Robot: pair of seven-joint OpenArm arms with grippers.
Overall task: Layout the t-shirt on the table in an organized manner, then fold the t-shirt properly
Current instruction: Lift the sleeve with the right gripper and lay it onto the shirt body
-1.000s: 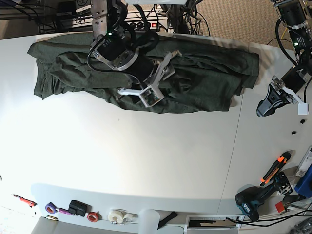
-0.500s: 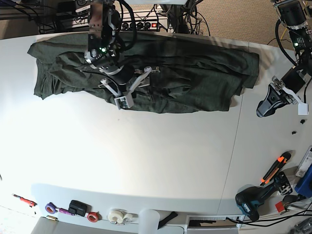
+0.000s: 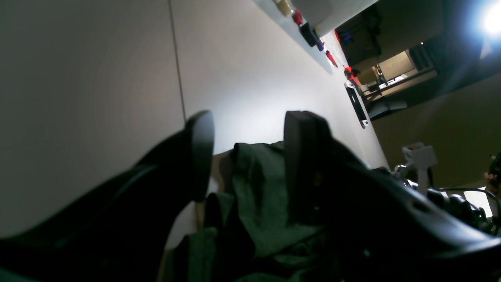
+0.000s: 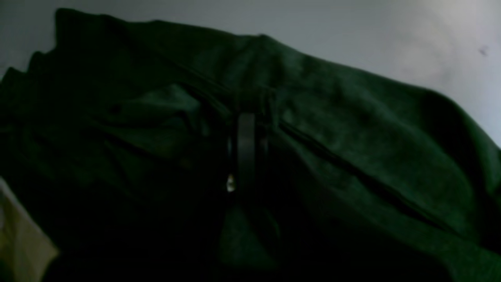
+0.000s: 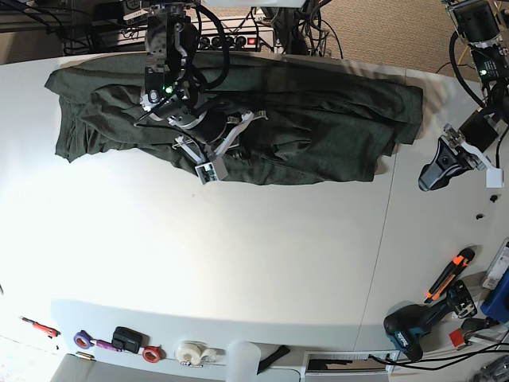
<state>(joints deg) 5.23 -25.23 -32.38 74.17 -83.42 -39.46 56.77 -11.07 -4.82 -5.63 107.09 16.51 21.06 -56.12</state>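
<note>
My right gripper (image 5: 213, 159) closed, empty, above rumpled dark green cloth t-shirt (image 5: 334, 131) | my left gripper (image 5: 439, 173) parted, empty | risk: thin pinch slips, layers bunch

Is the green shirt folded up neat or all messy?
Messy. The t-shirt lies spread long across the table, bunched and wrinkled, not folded neatly.

Drill (image 5: 413, 325) – tape rolls (image 5: 191, 352) – orange cutter (image 5: 449, 273).
</note>
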